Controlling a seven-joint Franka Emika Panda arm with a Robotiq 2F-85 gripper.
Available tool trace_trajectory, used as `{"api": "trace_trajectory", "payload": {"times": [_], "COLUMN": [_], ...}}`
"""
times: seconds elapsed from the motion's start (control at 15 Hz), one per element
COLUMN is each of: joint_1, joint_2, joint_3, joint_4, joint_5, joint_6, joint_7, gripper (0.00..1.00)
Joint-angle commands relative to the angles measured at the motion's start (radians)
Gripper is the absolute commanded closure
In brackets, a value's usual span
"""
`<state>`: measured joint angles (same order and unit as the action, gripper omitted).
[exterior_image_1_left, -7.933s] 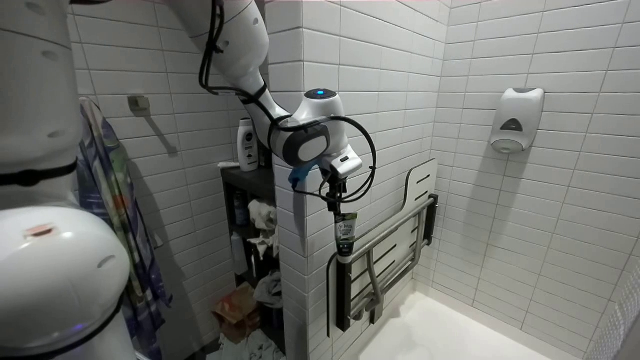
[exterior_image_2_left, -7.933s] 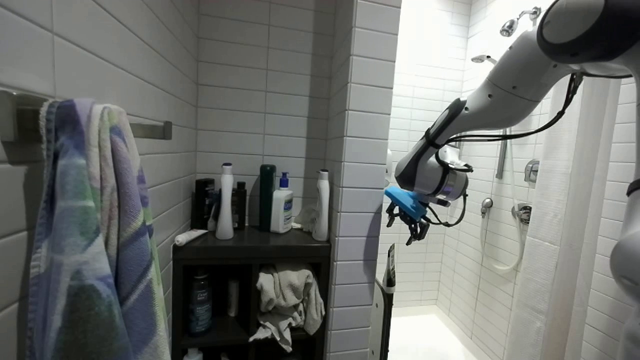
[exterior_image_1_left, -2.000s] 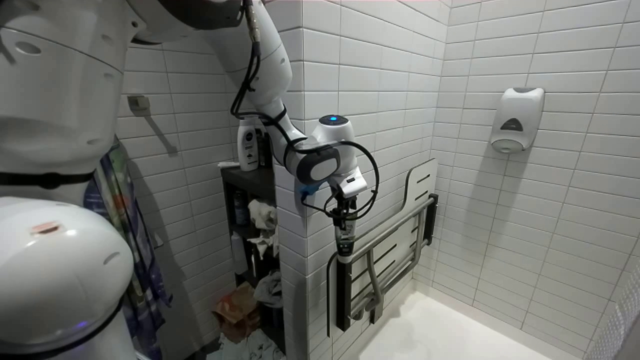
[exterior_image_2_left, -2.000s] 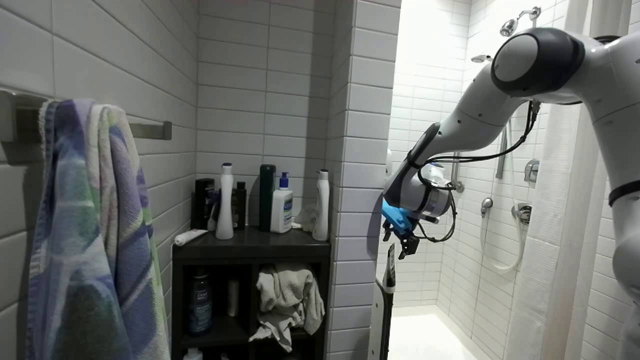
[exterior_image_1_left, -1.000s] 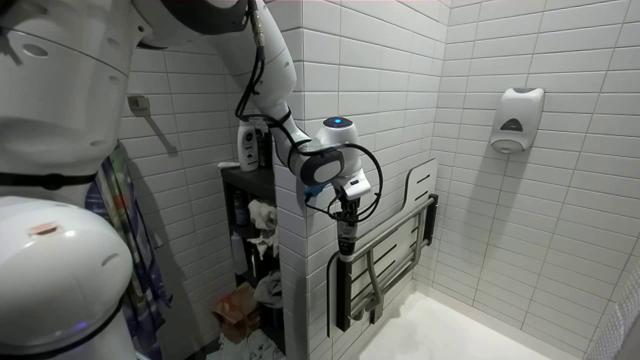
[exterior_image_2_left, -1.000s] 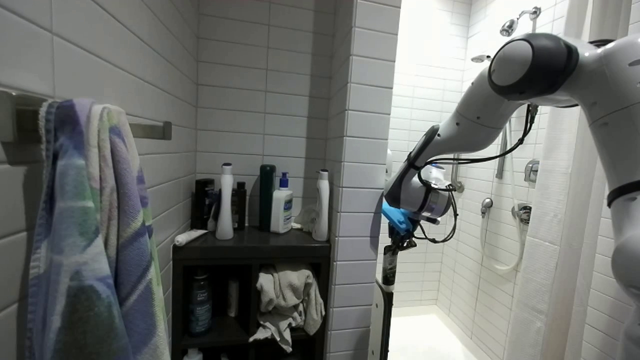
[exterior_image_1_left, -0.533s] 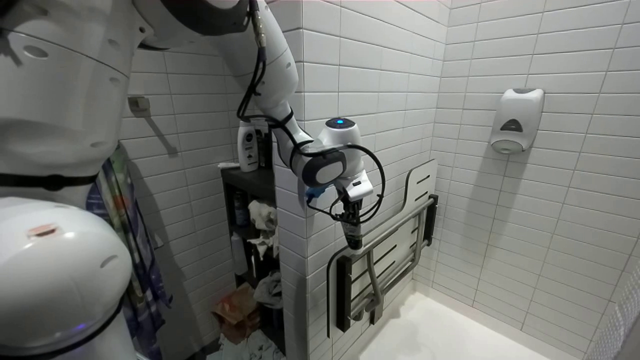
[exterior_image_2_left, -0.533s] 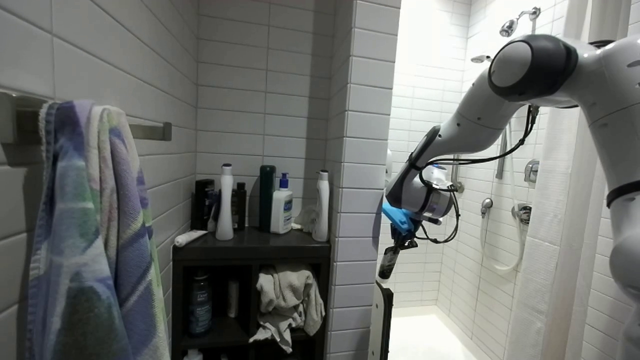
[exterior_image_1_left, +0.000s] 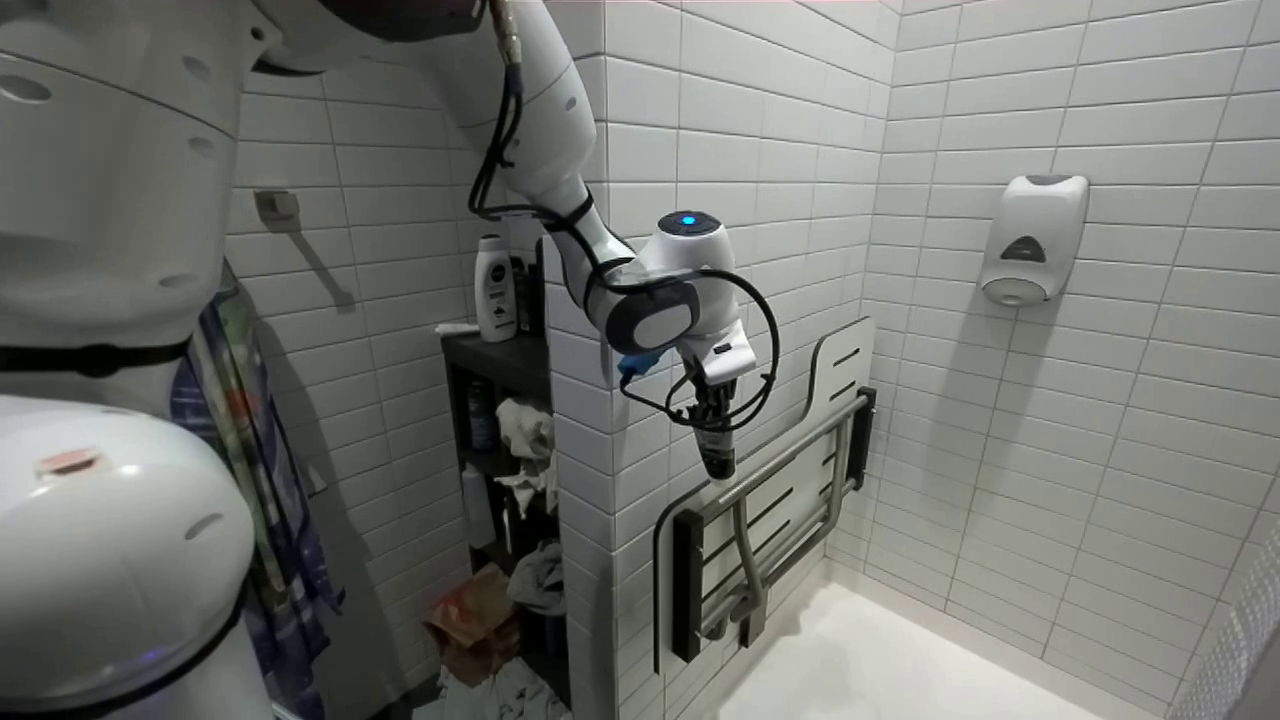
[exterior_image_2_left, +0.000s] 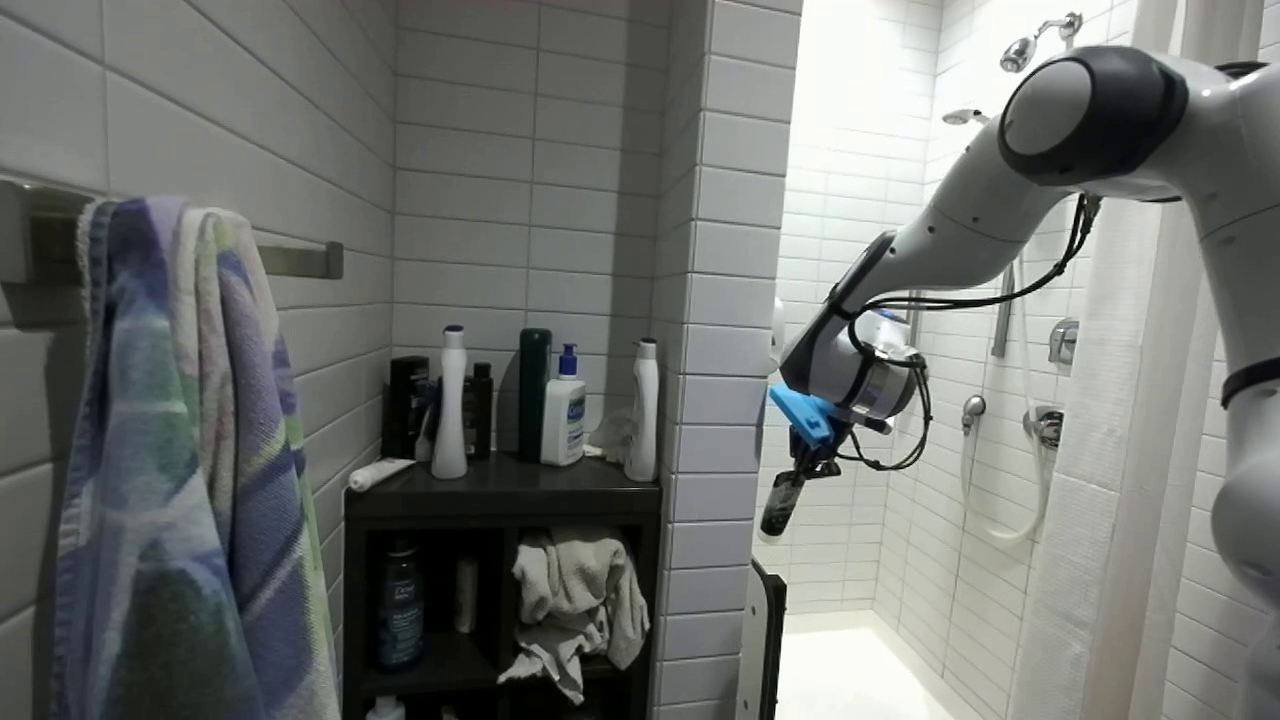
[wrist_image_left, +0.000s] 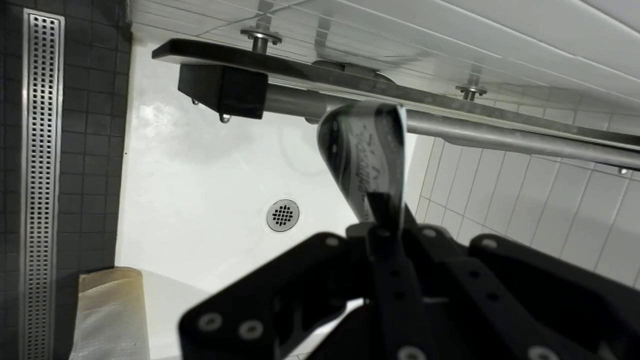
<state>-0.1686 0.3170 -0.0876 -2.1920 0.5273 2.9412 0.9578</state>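
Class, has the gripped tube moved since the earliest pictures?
Yes, upward: in an exterior view, a gap now separates the tube from the folded shower seat below, where none showed before.

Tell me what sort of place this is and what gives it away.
Most likely a bathroom or shower room: it has a shower head, a round floor drain and a hanging towel.

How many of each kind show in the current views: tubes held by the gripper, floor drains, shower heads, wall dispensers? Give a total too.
Held tube: 1
Floor drains, round drain and strip drain: 2
Shower heads, upper head and lower head: 2
Wall dispenser: 1
Total: 6
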Motion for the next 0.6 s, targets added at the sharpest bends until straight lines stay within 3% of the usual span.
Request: {"api": "trace_trajectory", "payload": {"times": [0.0, 0.33, 0.53], "joint_1": [-0.031, -0.042, -0.014], "joint_2": [-0.117, -0.254, -0.352], "joint_3": [0.016, 0.009, -0.029], "joint_4": [-0.066, -0.156, -0.225], "joint_5": [0.037, 0.021, -0.018], "joint_6": [0.004, -0.029, -0.066], "joint_7": [-0.047, -0.076, -0.114], "gripper": [0.99, 0.99, 0.99]}}
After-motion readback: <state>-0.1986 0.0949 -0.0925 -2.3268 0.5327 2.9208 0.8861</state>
